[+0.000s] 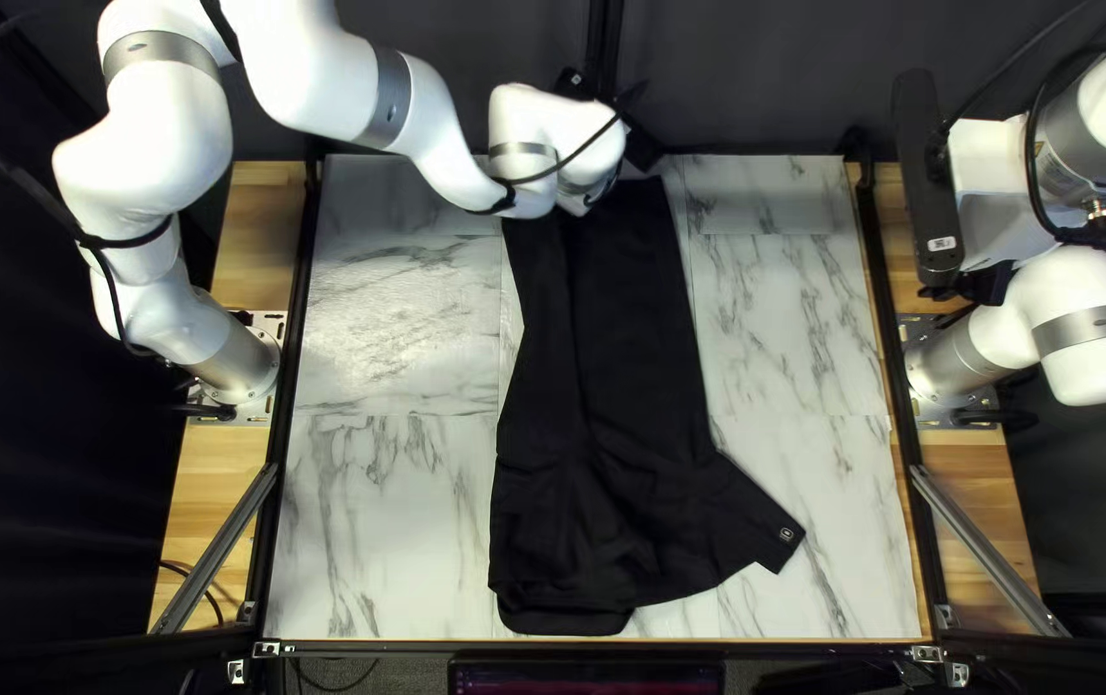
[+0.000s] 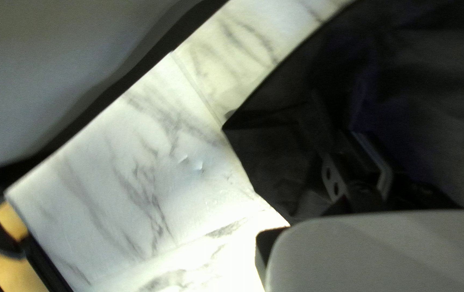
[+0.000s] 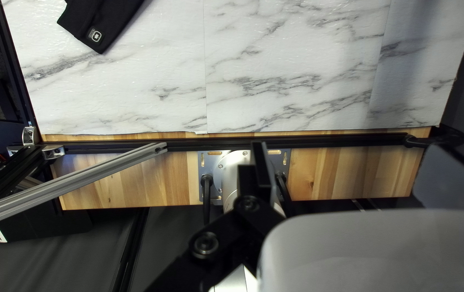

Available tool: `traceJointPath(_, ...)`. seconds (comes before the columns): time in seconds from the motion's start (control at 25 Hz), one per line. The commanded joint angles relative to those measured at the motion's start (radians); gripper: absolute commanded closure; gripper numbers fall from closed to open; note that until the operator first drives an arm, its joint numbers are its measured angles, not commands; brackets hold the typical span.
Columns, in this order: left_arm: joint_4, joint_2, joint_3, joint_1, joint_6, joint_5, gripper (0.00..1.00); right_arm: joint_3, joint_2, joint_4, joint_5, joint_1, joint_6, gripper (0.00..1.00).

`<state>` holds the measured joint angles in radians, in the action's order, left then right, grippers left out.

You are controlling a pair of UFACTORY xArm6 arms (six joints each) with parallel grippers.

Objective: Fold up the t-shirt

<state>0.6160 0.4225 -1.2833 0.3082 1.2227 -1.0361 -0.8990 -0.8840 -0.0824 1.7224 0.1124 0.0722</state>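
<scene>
A black t-shirt (image 1: 601,405) lies as a long narrow strip down the middle of the marble table (image 1: 389,319), collar end near the front edge. One sleeve (image 1: 756,531) with a small label sticks out to the right near the front. My left gripper (image 1: 609,181) is at the shirt's far end, close to the table's far edge. In the left wrist view its fingers (image 2: 331,180) are shut on the black cloth (image 2: 410,101), which bunches around them. My right gripper (image 3: 270,162) hangs open and empty above the table's right edge, with the sleeve tip (image 3: 94,28) far ahead of it.
Wooden strips (image 1: 973,483) and black frame rails (image 1: 886,319) border the marble on both sides. The arm bases (image 1: 234,372) stand on these strips. Slanted metal braces (image 1: 983,550) run along the near corners. Bare marble lies on either side of the shirt.
</scene>
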Motion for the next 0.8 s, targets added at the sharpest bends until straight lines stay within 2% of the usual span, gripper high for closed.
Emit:
traceJointPath(0.04, 0.030, -0.033, -0.005, -0.023, 0.049, -0.063, 1.00, 0.000, 0.000, 0.000, 0.000, 0.000, 0.000, 0.00)
traceJointPath(0.24, 0.046, -0.095, 0.039, -0.041, 0.086, -0.104, 1.00, 0.000, 0.000, 0.000, 0.000, 0.000, 0.000, 0.00)
traceJointPath(0.8, 0.061, -0.177, 0.118, -0.042, 0.162, -0.139, 1.00, 0.000, 0.000, 0.000, 0.000, 0.000, 0.000, 0.00)
